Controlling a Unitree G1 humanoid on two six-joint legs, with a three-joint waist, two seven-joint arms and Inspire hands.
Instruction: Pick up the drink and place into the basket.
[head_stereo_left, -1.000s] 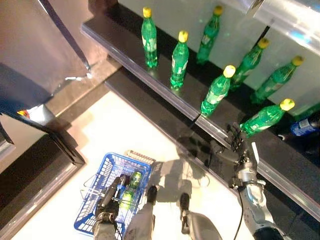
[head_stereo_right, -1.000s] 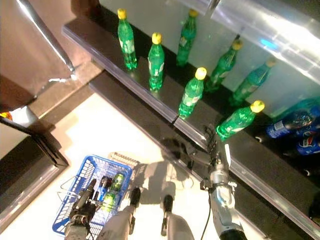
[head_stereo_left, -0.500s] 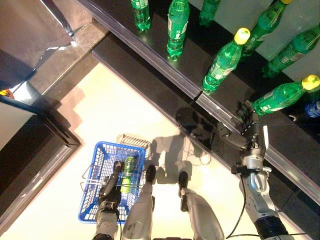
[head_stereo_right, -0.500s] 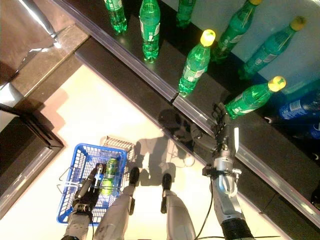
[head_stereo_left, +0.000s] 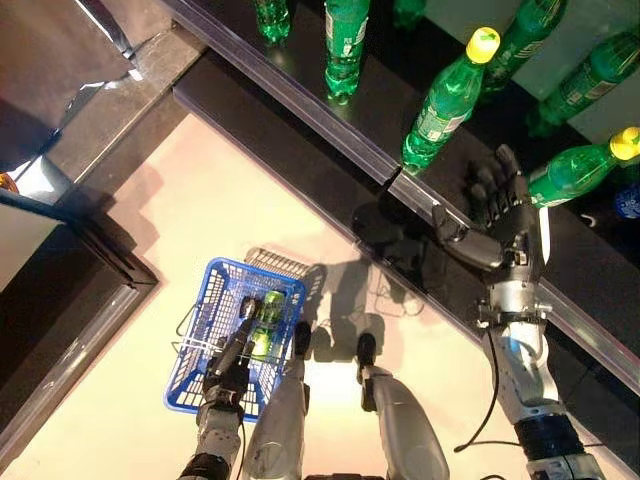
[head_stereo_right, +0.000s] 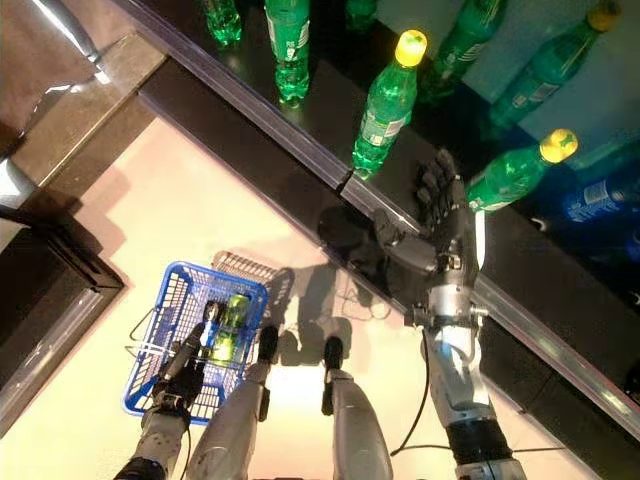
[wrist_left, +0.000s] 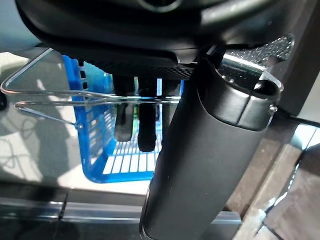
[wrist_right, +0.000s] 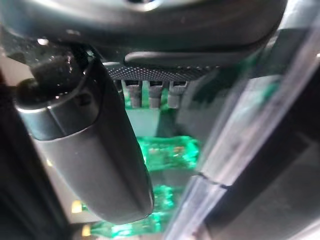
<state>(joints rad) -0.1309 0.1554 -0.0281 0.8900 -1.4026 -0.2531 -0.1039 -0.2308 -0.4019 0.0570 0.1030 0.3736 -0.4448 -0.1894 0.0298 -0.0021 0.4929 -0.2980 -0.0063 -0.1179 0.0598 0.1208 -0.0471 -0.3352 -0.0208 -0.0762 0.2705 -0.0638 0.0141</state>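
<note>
Green drink bottles with yellow caps stand in a row on a dark shelf; the nearest ones are one at the middle and one at the right. My right hand is open, fingers spread, raised at the shelf edge between these two bottles, touching neither. It also shows in the right eye view. My left hand is shut on the thin wire handles of the blue basket, which hangs low at the left. A green drink lies inside the basket.
The shelf's metal front edge runs diagonally across the view. A blue-labelled bottle lies at the far right of the shelf. A dark counter stands at the left. Pale floor lies between shelf and counter.
My right hand has risen and moved closer to the shelf, fingers still spread between the two nearest bottles. The camera has shifted, so the shelf sits higher in view. The basket still hangs low.
</note>
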